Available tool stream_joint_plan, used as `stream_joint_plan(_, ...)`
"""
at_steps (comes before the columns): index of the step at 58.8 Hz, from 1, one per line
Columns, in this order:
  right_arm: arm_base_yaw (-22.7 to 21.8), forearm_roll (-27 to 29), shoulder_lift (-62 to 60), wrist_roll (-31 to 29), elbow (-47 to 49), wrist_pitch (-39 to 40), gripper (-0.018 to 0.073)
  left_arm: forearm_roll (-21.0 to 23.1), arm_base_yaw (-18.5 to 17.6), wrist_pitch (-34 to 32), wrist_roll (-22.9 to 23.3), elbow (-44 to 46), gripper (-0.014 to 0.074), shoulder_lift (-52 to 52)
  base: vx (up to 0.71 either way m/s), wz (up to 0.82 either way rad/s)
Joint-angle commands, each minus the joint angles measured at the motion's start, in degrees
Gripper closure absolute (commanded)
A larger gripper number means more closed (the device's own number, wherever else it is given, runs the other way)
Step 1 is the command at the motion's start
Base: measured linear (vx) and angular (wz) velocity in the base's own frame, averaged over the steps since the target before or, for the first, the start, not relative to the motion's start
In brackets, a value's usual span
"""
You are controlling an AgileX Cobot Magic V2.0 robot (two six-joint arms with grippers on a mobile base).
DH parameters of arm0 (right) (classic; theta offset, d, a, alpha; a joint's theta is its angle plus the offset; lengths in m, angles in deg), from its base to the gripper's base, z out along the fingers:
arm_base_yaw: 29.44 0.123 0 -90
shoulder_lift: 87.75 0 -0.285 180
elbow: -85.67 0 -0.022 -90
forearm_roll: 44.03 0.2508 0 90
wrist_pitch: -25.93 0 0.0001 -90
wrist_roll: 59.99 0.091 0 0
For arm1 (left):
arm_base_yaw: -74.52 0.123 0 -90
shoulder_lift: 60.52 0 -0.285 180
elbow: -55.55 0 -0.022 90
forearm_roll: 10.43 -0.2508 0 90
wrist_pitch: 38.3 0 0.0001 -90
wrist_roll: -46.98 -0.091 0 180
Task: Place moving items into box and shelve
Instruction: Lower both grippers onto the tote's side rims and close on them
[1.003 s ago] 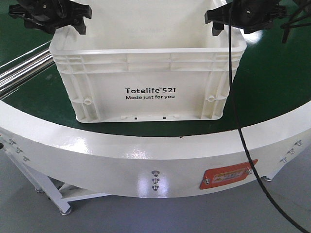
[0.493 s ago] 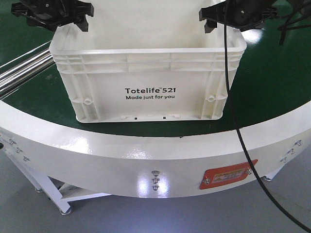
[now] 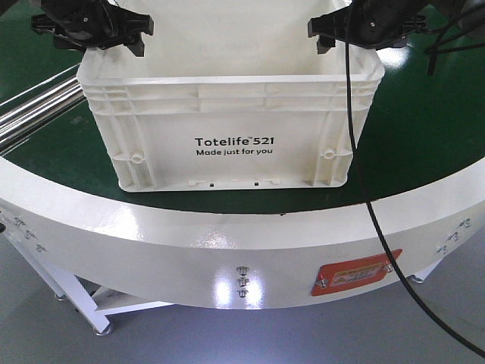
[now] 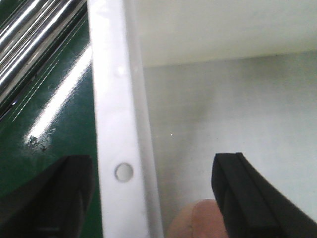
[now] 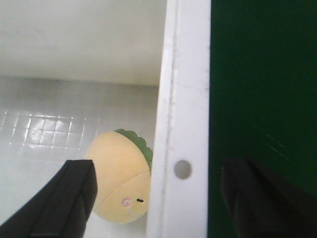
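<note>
The white box [image 3: 227,114], printed "Totelife 521", stands on the green belt. My left gripper [image 3: 139,36] hovers at its top left corner and my right gripper [image 3: 318,36] at its top right corner. In the left wrist view the left gripper [image 4: 153,198] is open and straddles the box's left rim [image 4: 116,124]. A brown-pink plush ball [image 4: 198,220] lies on the box floor by the inner finger. In the right wrist view the right gripper [image 5: 161,198] is open astride the right rim [image 5: 185,99]. The yellow plush fruit [image 5: 119,183] with its green leaf rests inside against that wall.
A curved white conveyor frame [image 3: 227,243] runs across the front with a red plate [image 3: 352,277] on it. Chrome rollers [image 3: 30,114] lie to the box's left. A black cable [image 3: 364,174] hangs down from the right arm past the box's right side.
Both grippers have shifted slightly inward over the box's top corners. The box has not moved.
</note>
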Motion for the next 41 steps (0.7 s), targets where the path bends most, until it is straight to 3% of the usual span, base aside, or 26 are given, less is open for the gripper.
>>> stream_joint_plan(1,-0.2,-1.0,-3.4,-0.6,2.0,3.7,0.0003,0.2,-0.3,-2.9,0.4,1.9,0.0005,-3.5,0.00,0.00)
stream_joint_plan(13,-0.2,-0.9,-3.4,-0.7,2.0,3.4,0.0016,0.2,-0.3,-2.8,0.4,1.9,0.0005,-3.5,0.00,0.00)
stream_joint_plan(22,-0.2,-0.9,-3.4,-0.7,2.0,3.1,0.0088,0.2,-0.3,-3.0,0.4,1.9,0.0023,-3.5,0.00,0.00)
stream_joint_plan(41,-0.2,-0.9,-3.5,-0.7,2.0,3.2,0.0287,0.2,-0.3,-3.7,0.4,1.9,0.0209,-3.5,0.00,0.00)
